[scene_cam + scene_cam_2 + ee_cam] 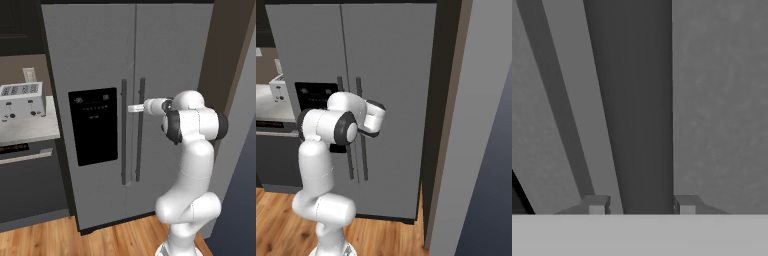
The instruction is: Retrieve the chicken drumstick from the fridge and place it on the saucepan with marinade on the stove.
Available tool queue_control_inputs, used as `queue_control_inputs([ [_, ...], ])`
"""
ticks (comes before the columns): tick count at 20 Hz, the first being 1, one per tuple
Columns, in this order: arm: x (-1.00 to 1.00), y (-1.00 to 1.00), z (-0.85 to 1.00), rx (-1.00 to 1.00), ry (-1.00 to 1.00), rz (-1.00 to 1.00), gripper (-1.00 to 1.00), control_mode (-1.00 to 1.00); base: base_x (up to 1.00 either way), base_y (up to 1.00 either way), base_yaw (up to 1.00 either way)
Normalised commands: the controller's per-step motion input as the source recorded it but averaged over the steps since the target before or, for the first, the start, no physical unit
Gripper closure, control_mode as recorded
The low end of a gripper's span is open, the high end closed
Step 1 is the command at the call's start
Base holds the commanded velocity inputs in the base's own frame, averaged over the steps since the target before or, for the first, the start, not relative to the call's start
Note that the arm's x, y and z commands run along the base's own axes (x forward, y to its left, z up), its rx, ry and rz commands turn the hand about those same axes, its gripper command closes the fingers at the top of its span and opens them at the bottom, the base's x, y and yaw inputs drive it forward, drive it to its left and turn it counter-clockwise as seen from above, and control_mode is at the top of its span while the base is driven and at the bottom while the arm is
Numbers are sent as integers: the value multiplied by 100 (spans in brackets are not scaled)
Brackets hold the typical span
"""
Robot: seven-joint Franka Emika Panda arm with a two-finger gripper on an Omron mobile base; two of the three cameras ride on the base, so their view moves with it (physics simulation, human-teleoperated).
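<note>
A simulated kitchen with a warm wood-plank floor (55, 237) and dark cabinets. At the left, a pale counter (30, 127) carries a white four-slot toaster (21, 101), with a wall outlet (29, 74) behind it on a brown backsplash.

The fridge (100, 55) stands tall at centre, brushed grey steel, side-by-side, both doors closed. A black dispenser panel (93, 126) sits in the left door; its tiny markings are too small to read. Two dark vertical bar handles run beside the centre seam.

The white arm reaches level toward the right door's handle (141, 130). In the hand view the gripper (641, 205) has its fingertips on either side of the dark bar, not yet clamped on it.
</note>
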Motion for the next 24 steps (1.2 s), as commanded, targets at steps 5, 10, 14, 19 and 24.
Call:
queue_control_inputs([
  [5,-28,-16,0,0,0,-6,100,-100,0,0,0],
  [10,-83,-61,0,0,5,-23,100,-100,0,0,0],
  [14,-98,-85,0,0,14,-30,100,-100,0,0,0],
  [19,-99,-95,-5,0,9,-32,100,-100,0,0,0],
  [24,-37,-34,0,0,1,-19,-100,-100,0,0,0],
])
